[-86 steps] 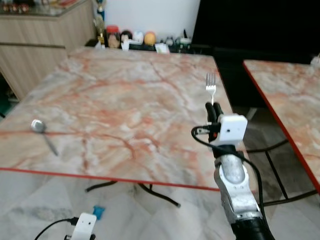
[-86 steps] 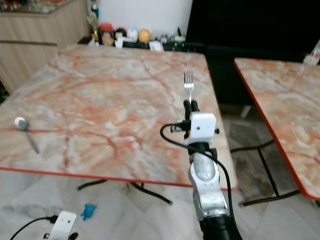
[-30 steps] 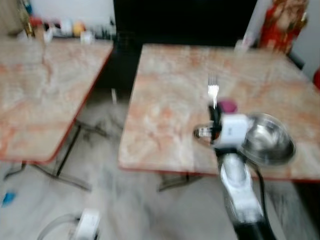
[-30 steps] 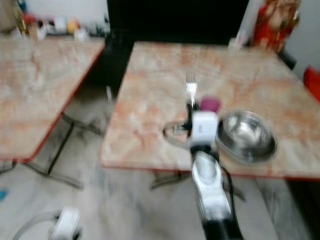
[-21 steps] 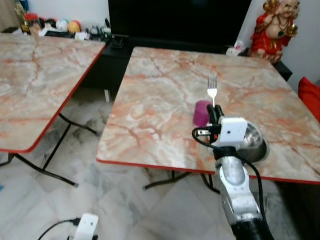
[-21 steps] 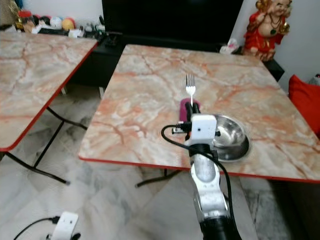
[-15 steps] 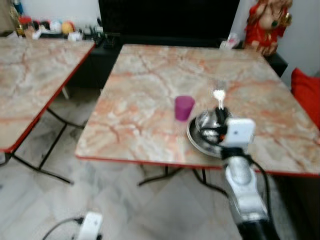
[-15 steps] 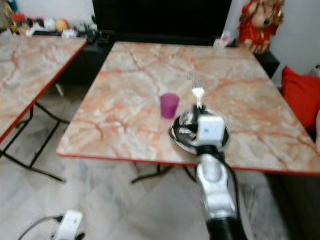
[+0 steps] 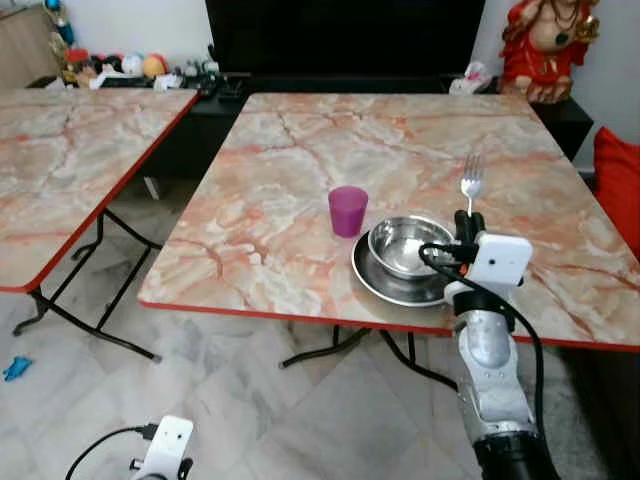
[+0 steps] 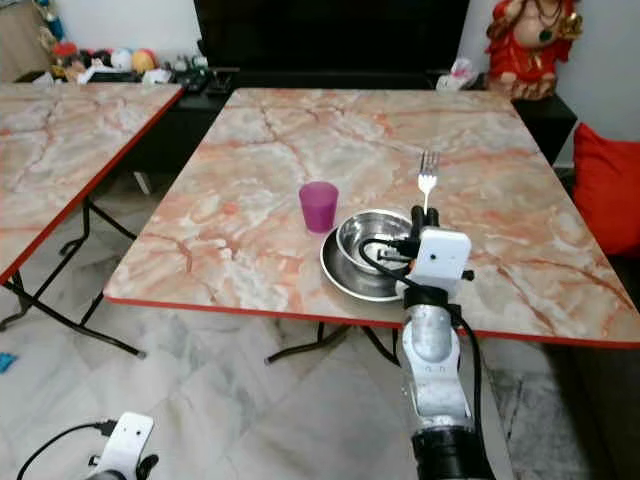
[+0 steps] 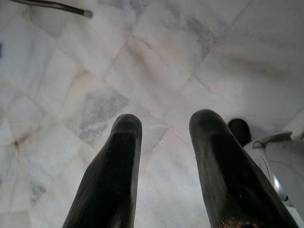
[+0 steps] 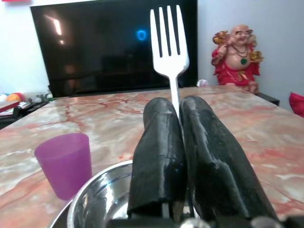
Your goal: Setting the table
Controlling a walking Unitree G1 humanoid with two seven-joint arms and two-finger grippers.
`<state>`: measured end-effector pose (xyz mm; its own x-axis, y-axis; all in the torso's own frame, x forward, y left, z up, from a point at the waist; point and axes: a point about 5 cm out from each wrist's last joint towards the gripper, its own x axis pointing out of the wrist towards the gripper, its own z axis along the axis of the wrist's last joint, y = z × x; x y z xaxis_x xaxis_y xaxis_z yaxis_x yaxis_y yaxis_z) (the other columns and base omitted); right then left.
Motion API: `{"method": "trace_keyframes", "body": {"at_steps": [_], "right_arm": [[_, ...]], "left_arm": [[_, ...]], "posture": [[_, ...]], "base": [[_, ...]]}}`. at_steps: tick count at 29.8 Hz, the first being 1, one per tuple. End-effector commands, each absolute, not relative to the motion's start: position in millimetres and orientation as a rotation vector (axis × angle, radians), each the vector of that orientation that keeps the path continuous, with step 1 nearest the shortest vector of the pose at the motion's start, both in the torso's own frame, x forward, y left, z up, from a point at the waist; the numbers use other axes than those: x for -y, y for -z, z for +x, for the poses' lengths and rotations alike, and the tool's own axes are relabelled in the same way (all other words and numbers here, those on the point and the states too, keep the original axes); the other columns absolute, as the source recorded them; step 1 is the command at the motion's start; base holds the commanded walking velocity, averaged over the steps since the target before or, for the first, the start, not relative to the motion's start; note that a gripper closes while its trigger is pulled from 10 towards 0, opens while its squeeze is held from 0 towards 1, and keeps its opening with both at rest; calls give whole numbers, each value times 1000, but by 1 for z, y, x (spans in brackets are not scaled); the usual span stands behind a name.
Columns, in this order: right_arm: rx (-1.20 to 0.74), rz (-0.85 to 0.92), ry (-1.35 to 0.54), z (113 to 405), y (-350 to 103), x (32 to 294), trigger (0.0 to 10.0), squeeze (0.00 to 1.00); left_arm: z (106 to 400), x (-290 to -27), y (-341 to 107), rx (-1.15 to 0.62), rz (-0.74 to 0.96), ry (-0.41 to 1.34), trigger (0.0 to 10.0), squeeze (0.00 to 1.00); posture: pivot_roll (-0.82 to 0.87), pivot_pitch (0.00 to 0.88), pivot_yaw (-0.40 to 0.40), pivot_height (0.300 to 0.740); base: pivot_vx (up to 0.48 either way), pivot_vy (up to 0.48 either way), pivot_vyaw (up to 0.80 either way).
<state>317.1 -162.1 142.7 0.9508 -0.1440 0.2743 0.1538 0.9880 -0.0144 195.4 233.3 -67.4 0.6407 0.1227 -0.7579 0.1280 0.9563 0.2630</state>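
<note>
My right gripper [image 9: 467, 219] is shut on a silver fork [image 9: 471, 180], held nearly level with its tines forward, just right of a steel bowl [image 9: 407, 246] that sits on a steel plate [image 9: 385, 280]. A purple cup [image 9: 347, 211] stands left of the bowl on the marble table [image 9: 290, 200]. In the right wrist view the fork [image 12: 168, 42] shows between the black fingers [image 12: 159, 152], with the cup [image 12: 66, 164] and bowl [image 12: 102, 202] beyond. My left gripper [image 11: 164, 142] hangs open over the tiled floor.
A second marble table [image 9: 70, 150] stands to the left, with a gap of tiled floor [image 9: 150, 330] between. A black TV [image 9: 345, 40] and a red figurine [image 9: 545, 45] stand behind the table. A red cushion [image 9: 615, 180] lies at the right.
The camera has turned from the left table with a spoon to this table. The cup, bowl and plate have come into view. The fork stays in my right gripper.
</note>
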Motion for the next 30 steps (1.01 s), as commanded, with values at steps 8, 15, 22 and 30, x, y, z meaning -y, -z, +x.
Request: {"method": "trace_keyframes", "body": {"at_steps": [8, 15, 22, 30], "right_arm": [[276, -86, 225, 313, -144, 190, 10000, 0], [276, -194, 358, 303, -155, 244, 10000, 0], [248, -256, 369, 299, -158, 262, 10000, 0], [224, -189, 342, 302, -153, 253, 10000, 0]], "left_arm": [[198, -236, 66, -885, 316, 9, 10000, 0], [196, -234, 67, -885, 308, 8, 10000, 0], [193, -235, 69, -891, 306, 4, 10000, 0], [193, -231, 69, -868, 261, -12, 10000, 0]], "posture": [[131, 0, 46, 740], [121, 0, 36, 740], [112, 10, 23, 740], [119, 17, 19, 740]], "base": [[0, 0, 0], [0, 0, 0], [0, 0, 0], [0, 0, 0]]}}
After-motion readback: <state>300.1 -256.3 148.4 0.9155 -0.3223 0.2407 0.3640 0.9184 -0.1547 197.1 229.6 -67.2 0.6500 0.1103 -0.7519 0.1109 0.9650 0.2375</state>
